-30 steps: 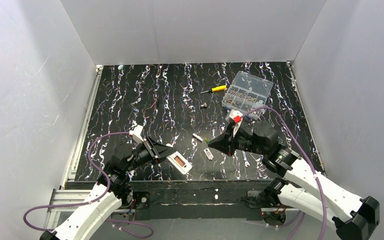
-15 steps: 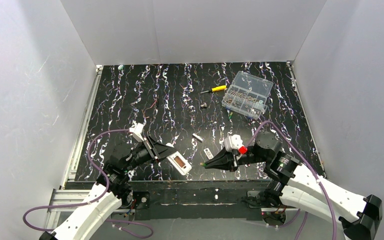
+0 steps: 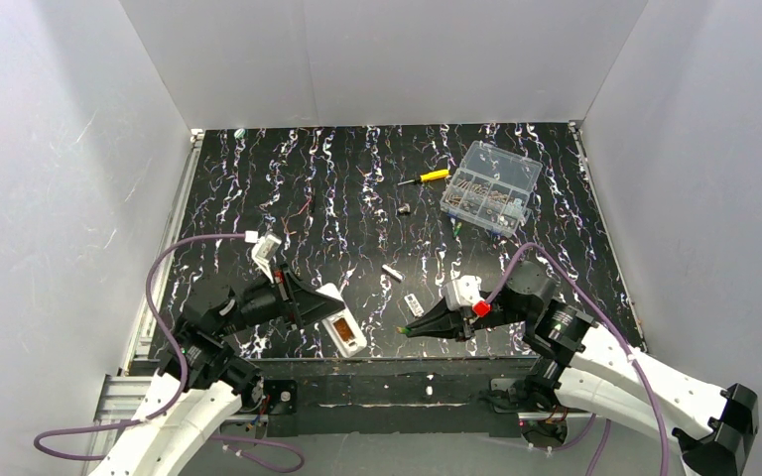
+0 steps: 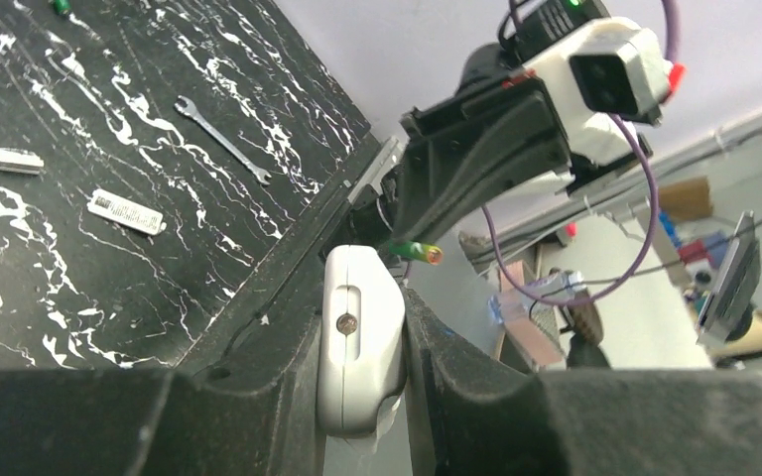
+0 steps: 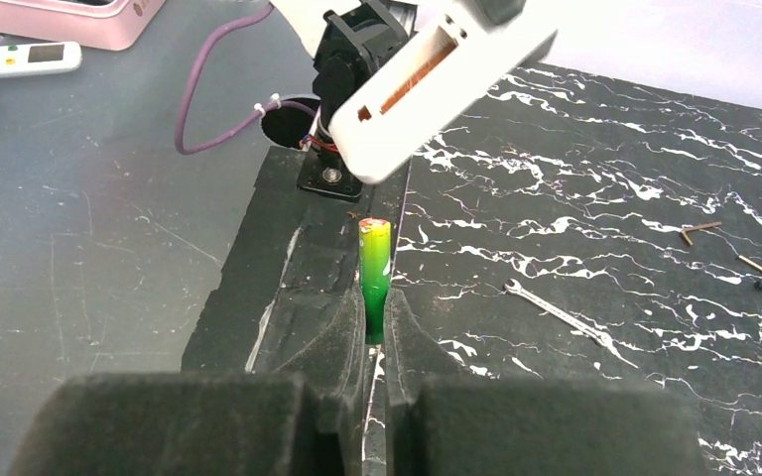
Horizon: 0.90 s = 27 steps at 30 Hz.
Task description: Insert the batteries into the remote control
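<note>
1. Remote control (image 3: 343,328): clamped by its sides in the left gripper (image 3: 319,305), jaws closed tight on it. It is at 7 o'clock on the black mat (image 3: 337,198), close to the near edge.
2. Its screen and buttons face away and cannot be seen. The top view shows only the back, with a brownish open compartment. In the left wrist view just one rounded white end pokes out between the fingers (image 4: 258,397). In the right wrist view its upper part is cut off by the frame.
3. One battery (image 5: 374,266) is pinched in the right gripper (image 5: 375,332), whose jaws are narrowed onto its lower end. That end is buried between the pads, and only the green upper half and tip show. From above it is a mere speck at 6 o'clock on the mat, at the remote's 3 o'clock.
4. Battery tip and remote are apart, with a clear gap between them.
5. A green speck (image 3: 455,230) lies at 7 o'clock of the clear parts box (image 3: 491,188). It is too small to tell what it is.
6. Both grippers sit near the mat's near edge. A flat cover piece (image 3: 414,304) and a white-silver stick (image 3: 392,271) lie at 12 o'clock of the battery. A thin wrench (image 5: 556,312) shows only in the wrist views.
7. The mat's middle lies open, and a yellow screwdriver (image 3: 425,178) lies toward 12 o'clock.
</note>
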Each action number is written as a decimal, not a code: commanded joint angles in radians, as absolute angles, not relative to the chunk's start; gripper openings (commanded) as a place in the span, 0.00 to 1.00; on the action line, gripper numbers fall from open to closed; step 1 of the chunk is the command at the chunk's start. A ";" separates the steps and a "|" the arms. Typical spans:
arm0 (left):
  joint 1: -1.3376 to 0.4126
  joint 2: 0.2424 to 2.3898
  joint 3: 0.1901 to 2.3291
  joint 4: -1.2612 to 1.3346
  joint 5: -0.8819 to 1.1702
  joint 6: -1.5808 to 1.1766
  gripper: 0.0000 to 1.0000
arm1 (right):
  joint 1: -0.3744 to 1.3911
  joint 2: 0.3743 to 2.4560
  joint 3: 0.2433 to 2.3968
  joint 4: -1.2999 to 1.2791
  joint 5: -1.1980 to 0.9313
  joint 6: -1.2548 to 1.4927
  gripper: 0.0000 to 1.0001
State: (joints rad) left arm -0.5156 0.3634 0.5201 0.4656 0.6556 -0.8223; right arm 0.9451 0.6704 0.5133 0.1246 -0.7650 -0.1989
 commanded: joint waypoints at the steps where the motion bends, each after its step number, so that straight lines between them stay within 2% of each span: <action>1: -0.520 0.381 0.630 0.402 0.781 -0.653 0.00 | 0.953 0.656 0.569 0.121 -0.748 -0.223 0.01; 12: -0.520 0.400 0.727 0.332 0.817 -0.583 0.00 | 0.953 0.639 0.563 0.086 -0.701 -0.236 0.01; 27: -0.520 0.393 0.659 0.570 0.839 -0.661 0.00 | 0.953 0.633 0.556 0.064 -0.660 -0.235 0.01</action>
State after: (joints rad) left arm -0.5156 0.3981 0.6727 0.4156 0.8005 -0.6312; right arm 0.9451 0.6495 0.5217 0.0521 -0.6762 -0.2211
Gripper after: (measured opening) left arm 0.258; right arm 0.086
